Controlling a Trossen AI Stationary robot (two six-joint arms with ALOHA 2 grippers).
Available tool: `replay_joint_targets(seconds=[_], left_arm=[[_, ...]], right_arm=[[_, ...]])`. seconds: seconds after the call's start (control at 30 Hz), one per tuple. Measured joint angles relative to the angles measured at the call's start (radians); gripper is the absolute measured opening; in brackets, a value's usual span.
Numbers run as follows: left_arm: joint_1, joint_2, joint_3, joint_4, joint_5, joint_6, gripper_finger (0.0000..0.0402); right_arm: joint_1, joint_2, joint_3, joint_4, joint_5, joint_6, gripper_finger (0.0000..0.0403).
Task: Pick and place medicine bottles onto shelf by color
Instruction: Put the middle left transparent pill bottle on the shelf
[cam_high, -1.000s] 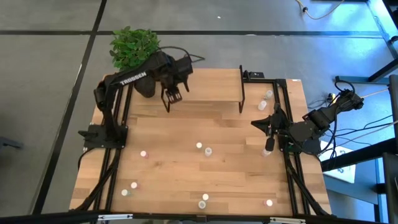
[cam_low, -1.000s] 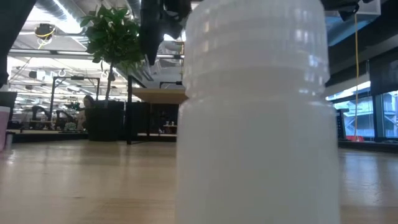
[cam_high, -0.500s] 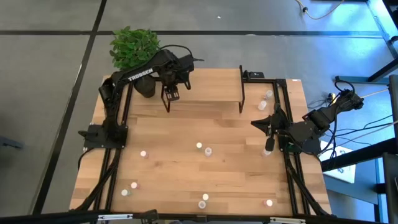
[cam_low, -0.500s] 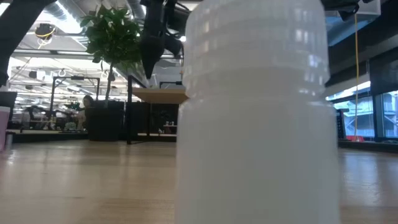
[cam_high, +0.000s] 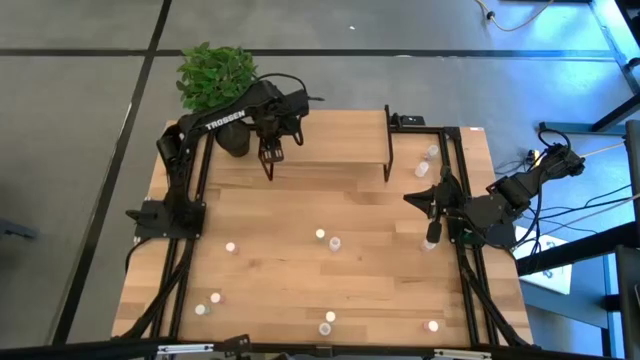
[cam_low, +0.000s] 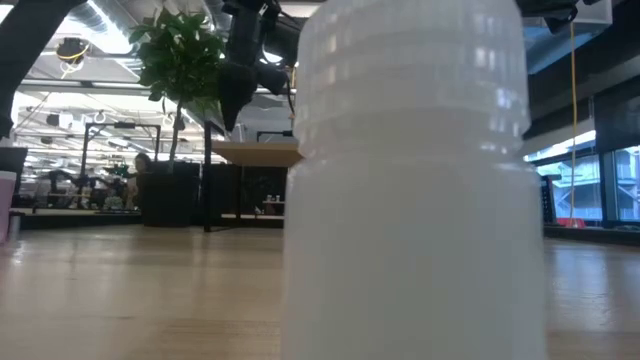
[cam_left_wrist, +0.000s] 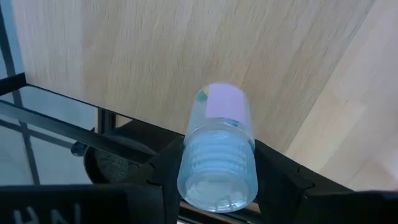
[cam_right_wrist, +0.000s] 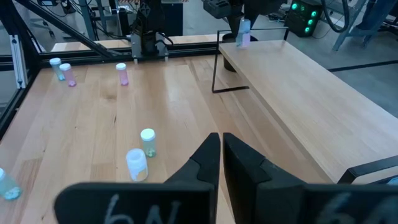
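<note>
The wooden table (cam_high: 300, 260) carries scattered medicine bottles (cam_high: 333, 243) and the shelf (cam_high: 340, 135).

Low view mostly blocked by one near bottle (cam_low: 415, 180), cut off at top and bottom; scattered bottles' (cam_high: 327, 240) cap colours too small overhead.

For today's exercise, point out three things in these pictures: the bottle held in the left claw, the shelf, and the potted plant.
bottle (cam_left_wrist: 217, 155), left wrist view, ribbed clear body between the claw's fingers.
shelf (cam_high: 335, 135), high view, bare middle of its board.
potted plant (cam_high: 212, 72), high view, middle of its leaves.
</note>
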Motion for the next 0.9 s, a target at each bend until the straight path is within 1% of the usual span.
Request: replay_joint_targets(seconds=[0.17,0.7,0.9], left_arm=[[0.000,0.000,-0.001,0.001,0.000,0.035,0.0159],[0.024,0.001,-0.005,0.001,0.015,0.045,0.0233],[0.029,-0.005,0.025,0.000,0.006,0.038,0.0268]], right_arm=[[0.000,0.000,0.000,0.000,0.000,0.000,0.0023],[0.000,0.000,0.000,0.000,0.000,0.000,0.0023],[0.000,0.000,0.000,0.000,0.000,0.000,0.0023]])
